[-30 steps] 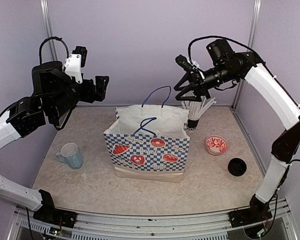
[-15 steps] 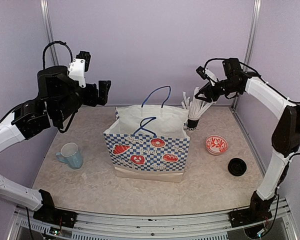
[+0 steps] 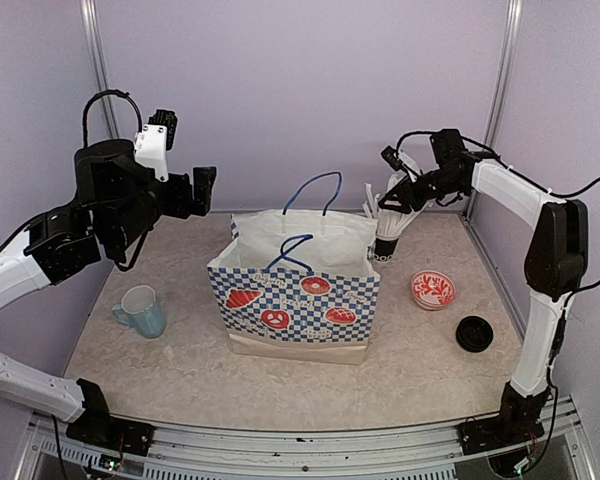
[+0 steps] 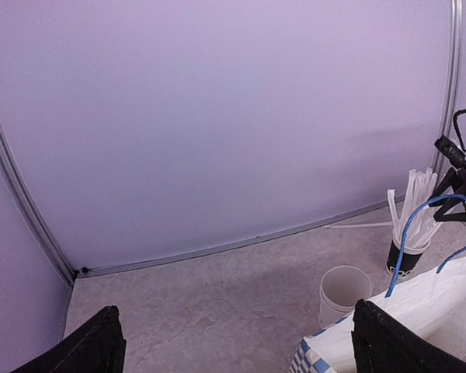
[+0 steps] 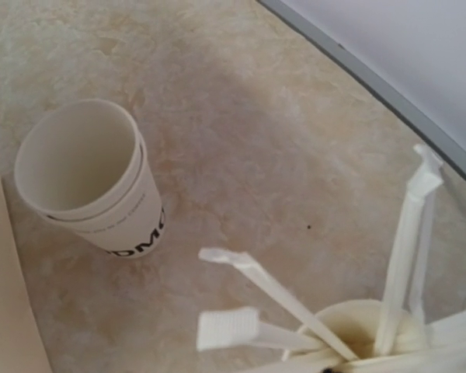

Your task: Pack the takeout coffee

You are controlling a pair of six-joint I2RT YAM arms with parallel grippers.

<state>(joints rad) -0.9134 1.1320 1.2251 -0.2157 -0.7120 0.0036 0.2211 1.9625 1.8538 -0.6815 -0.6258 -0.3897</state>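
**Gripper state.** The right gripper (image 3: 392, 197) hangs at the upper right of the overhead view, just above the wrapped straws of the black-banded straw cup (image 3: 387, 240). Its own fingers do not appear in the right wrist view, so whether they are apart or together cannot be told. Nothing is seen held in it. The left gripper (image 3: 202, 188) is raised at the upper left, well apart from all objects. Its fingers (image 4: 97, 346) stand wide apart and empty.

**Location of the task item.** The white paper cups (image 5: 93, 186), which appear to be two nested and carry partly visible black lettering near the base, stand upright and unlidded on the table (image 3: 180, 370). In the left wrist view they are at lower right, behind the checked paper bag (image 3: 295, 290) and beside the straw cup. The bag hides them from the overhead view. A black lid (image 3: 474, 333) lies at the lower right of the overhead view, well apart from the cups.

**Progress.** Judged as at the start: no cup is gripped, lidded or seen in the bag, though the bag's interior is not fully visible. Grasping the cups, possibly lidding them, and loading the bag remain.
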